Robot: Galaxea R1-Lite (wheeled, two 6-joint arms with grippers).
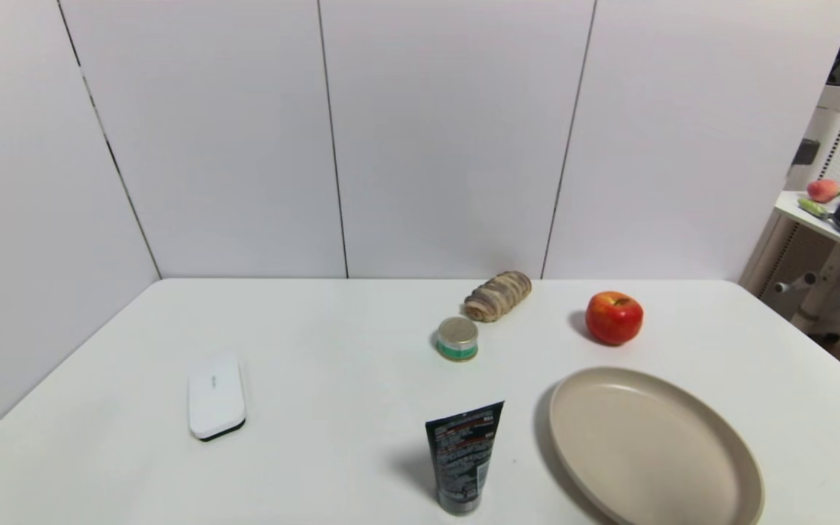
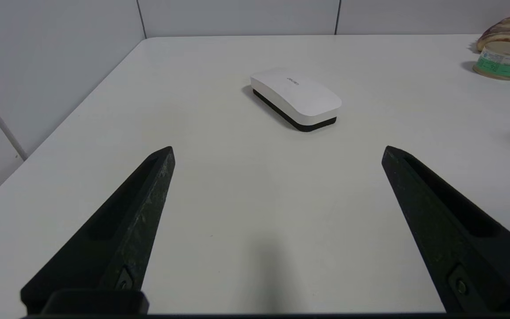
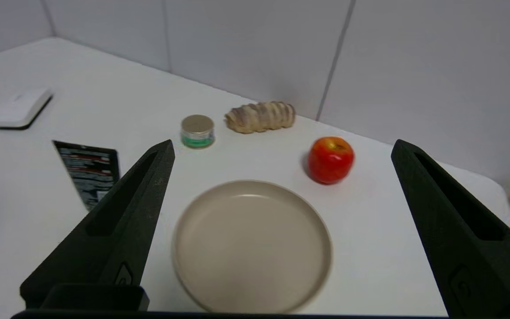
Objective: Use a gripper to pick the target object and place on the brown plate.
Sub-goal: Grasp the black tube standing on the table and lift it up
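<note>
The black squeeze tube stands on its cap near the table's front edge, just left of the brown plate. It also shows in the right wrist view, partly behind one finger. The beige plate is empty. My right gripper is open and empty, high up, short of the plate. My left gripper is open and empty, low over bare table short of the white eraser. Neither gripper shows in the head view.
A white eraser lies at the left. A small green-sided tin, a bread roll and a red apple sit behind the plate. White wall panels close the back and left. A side table stands off to the right.
</note>
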